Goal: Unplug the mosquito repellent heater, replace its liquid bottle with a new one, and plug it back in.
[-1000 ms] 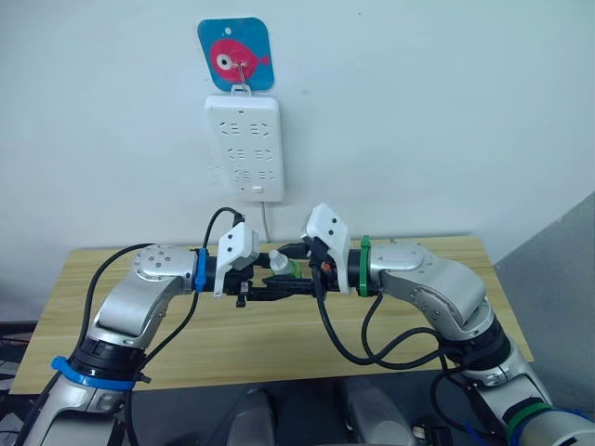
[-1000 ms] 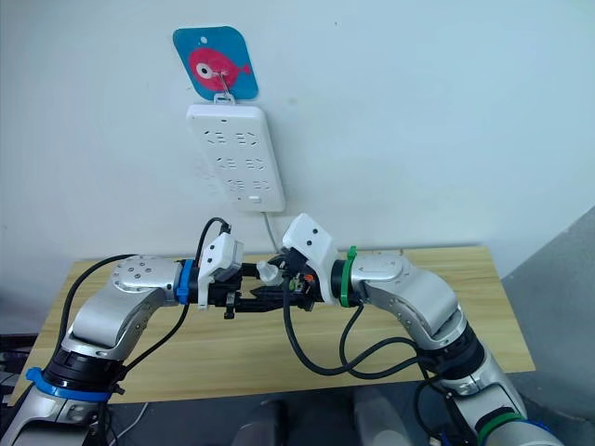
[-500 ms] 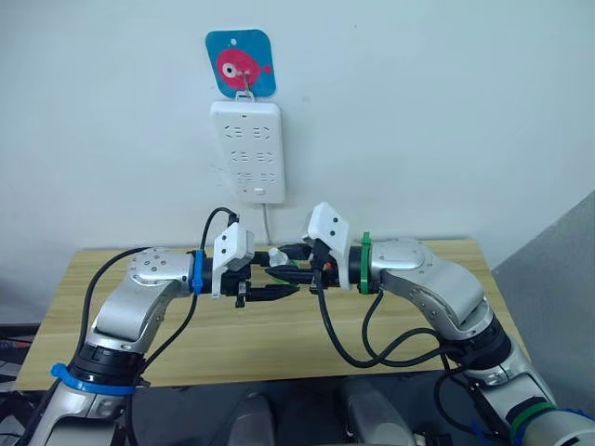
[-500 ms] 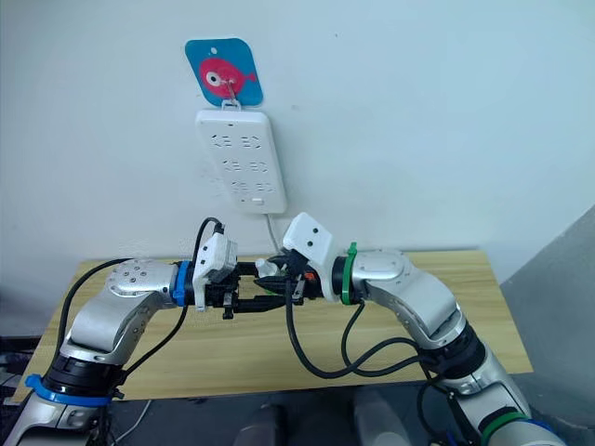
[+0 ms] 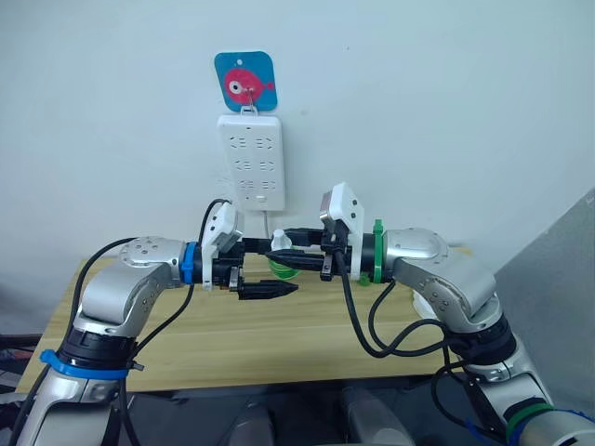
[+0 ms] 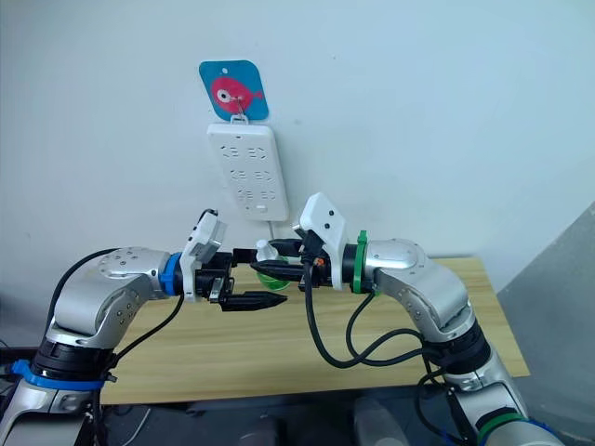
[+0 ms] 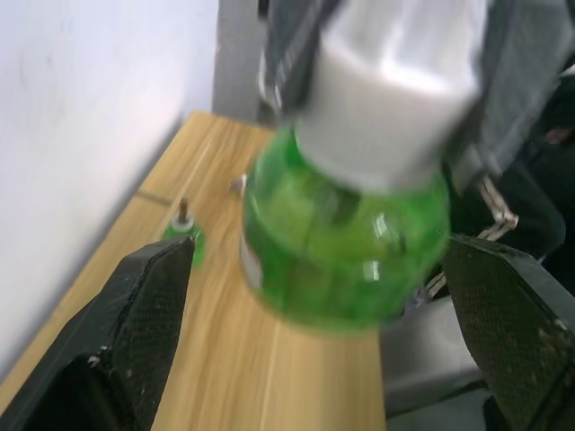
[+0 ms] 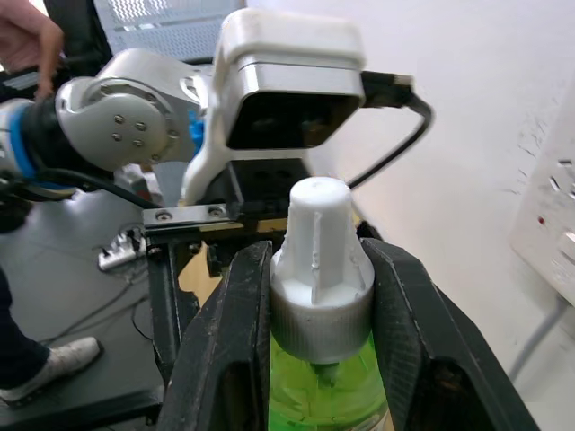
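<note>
Green bottle (image 8: pixel 319 377), one, in right tool (image 8: pixel 314 296)

Two green liquid bottles (image 8: pixel 323 296), one white power strip (image 5: pixel 250 173), one fish hook plate (image 5: pixel 245 83), one wooden table (image 5: pixel 307 325).

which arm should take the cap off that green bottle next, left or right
Right, probably. The right gripper is already shut on the green bottle, jaws clamped at its white cap, so it can take that off. The left gripper faces the bottle with its jaws open either side, free to grip.
</note>
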{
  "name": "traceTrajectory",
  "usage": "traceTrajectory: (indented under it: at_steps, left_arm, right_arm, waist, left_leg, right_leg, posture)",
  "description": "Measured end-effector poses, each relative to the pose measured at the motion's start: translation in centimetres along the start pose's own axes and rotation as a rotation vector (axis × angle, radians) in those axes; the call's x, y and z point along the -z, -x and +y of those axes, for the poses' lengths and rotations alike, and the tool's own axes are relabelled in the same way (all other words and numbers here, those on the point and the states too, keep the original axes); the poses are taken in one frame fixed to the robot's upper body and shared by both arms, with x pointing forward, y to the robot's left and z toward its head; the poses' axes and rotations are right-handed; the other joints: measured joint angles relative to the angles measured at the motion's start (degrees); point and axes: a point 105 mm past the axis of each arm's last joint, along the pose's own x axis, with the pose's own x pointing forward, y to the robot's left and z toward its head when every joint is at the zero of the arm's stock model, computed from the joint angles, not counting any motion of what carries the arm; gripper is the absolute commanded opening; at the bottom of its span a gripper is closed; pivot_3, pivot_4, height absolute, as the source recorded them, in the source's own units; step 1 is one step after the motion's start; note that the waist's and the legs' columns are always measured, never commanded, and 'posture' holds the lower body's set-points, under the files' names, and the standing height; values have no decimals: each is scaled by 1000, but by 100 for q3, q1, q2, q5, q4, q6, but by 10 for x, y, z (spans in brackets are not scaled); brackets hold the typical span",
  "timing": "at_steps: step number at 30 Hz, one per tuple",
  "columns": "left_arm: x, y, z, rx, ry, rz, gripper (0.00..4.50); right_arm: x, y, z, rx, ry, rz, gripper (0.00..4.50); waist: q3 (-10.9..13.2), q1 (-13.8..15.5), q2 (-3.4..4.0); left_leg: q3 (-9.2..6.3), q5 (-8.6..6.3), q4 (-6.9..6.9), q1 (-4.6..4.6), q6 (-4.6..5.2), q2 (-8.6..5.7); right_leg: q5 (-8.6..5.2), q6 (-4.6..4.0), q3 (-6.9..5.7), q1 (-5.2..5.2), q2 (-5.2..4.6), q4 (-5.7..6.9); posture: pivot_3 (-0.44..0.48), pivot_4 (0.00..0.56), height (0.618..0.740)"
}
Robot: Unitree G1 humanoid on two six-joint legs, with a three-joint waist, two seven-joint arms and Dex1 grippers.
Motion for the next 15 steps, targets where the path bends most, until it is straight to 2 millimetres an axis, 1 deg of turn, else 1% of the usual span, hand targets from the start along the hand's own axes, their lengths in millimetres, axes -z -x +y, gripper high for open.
traceTrajectory:
  at_steps: [2,9,15]
  left_arm:
    - [-5,-3,-2,18,6,-19,4500]
    - [-10,-7,-4,37,12,-40,4500]
    - [-10,-6,-7,49,-4,-28,4500]
  right_arm:
    - [-1,0,1,-11,-5,-5,1151]
    - [-1,0,3,-24,-16,-12,1151]
    - [-1,0,3,-26,-19,-13,1151]
  waist:
    - [-1,-23,2]
    - [-8,-83,0]
    - [-22,-85,2]
  left_leg:
    - [-2,0,-1,20,0,0]
    - [-5,0,-4,60,1,1]
    - [-5,0,-4,61,1,1]
  right_leg:
    - [0,0,-1,22,1,-1]
    - [-1,1,-1,63,4,-5]
    - [-2,1,-1,64,5,-6]
  posture:
    - [-118,33,740]
    - [-118,32,740]
    - [-115,33,740]
